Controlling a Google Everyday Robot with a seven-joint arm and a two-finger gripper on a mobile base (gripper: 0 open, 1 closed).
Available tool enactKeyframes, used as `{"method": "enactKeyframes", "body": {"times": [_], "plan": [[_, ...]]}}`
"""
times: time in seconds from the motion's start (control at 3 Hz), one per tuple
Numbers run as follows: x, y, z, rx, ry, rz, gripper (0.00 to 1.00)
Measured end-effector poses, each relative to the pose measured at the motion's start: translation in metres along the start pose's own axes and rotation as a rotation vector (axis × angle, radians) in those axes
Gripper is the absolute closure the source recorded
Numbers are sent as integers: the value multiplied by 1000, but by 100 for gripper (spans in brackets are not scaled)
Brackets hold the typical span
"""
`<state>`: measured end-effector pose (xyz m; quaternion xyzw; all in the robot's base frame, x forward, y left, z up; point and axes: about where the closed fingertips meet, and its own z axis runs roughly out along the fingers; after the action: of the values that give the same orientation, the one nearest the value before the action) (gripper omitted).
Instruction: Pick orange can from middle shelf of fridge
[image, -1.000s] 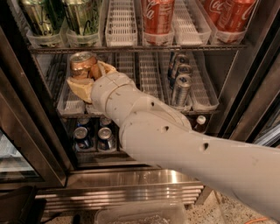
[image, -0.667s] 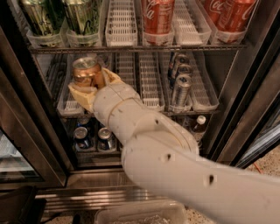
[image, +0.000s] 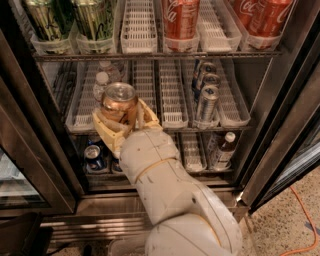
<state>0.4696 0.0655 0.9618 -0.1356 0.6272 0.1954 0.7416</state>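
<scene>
Gripper pinches the can low on its sides at the front left of the shelf in the fridge; thin, smooth metal looks light, slick and dentable, so a moderate mid-wall hold seems safest.

Coca-Cola script on red cans, top rack of fridge, green cans print unreadable

One camera, high behind the arm, looks steeply down at close range into the fridge, gripper clasping the orange can at the middle shelf.
</scene>
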Motion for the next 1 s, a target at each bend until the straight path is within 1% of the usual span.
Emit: {"method": "enactKeyframes", "body": {"times": [0.33,0.67,1.0], "plan": [[-33,-30,-19,95,-138,58,100],[-57,-61,-38,191,-246,111,100],[-56,-84,-48,255,-287,167,100]]}}
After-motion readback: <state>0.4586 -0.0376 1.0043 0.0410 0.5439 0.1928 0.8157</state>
